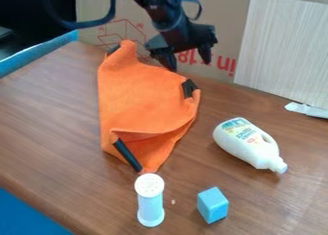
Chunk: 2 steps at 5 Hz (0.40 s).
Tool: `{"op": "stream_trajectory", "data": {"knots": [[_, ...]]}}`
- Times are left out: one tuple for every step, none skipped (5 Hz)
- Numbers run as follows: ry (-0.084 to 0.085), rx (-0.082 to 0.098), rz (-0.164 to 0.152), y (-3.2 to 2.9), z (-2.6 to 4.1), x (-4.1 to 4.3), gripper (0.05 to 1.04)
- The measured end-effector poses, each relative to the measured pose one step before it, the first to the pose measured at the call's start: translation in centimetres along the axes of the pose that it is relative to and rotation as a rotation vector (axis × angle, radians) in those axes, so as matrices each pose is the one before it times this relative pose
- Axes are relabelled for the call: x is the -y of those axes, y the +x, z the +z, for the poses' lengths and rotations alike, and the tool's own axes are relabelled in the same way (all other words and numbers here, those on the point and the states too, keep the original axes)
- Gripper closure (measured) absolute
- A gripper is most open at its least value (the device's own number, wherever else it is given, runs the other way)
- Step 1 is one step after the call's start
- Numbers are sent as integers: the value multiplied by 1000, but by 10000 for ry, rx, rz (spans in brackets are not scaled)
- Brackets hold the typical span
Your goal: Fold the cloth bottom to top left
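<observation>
Beneath the black two-finger gripper (pixel 187 61), a brown wood-grained worktop (pixel 51 116) is spreading out toward the viewer. Behind the jaws, brown cardboard (pixel 224 18) with red print is standing; to their right, a pale, finely streaked panel (pixel 282 47) is rising. The jaws are hanging open, tips apart. Just below and left of them, a soft orange cloth (pixel 137 95) with black patches is lying rumpled, its lower end buckling into a loose, hollow fold. Farther below the jaws, an upright pale-blue shaker (pixel 151 207) with a white perforated lid and a light-blue block (pixel 212 205) are standing. Below right, a smooth white bottle (pixel 247 142) is lying on its side. Beyond it, the view's edge is cutting off a white object (pixel 307 110); the cloth's folds are hiding part of the cloth's own underside.
</observation>
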<state>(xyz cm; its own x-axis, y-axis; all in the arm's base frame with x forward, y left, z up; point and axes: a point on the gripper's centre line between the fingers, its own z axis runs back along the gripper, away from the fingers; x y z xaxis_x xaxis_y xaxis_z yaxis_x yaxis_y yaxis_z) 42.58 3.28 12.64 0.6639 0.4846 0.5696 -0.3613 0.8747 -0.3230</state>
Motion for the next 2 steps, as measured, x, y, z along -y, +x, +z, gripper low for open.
{"op": "stream_trajectory", "data": {"knots": [[-632, -2009, -1758, 2034, 3335, -1495, 82], [304, -2114, -2273, -1255, 3586, -3589, 83]]}}
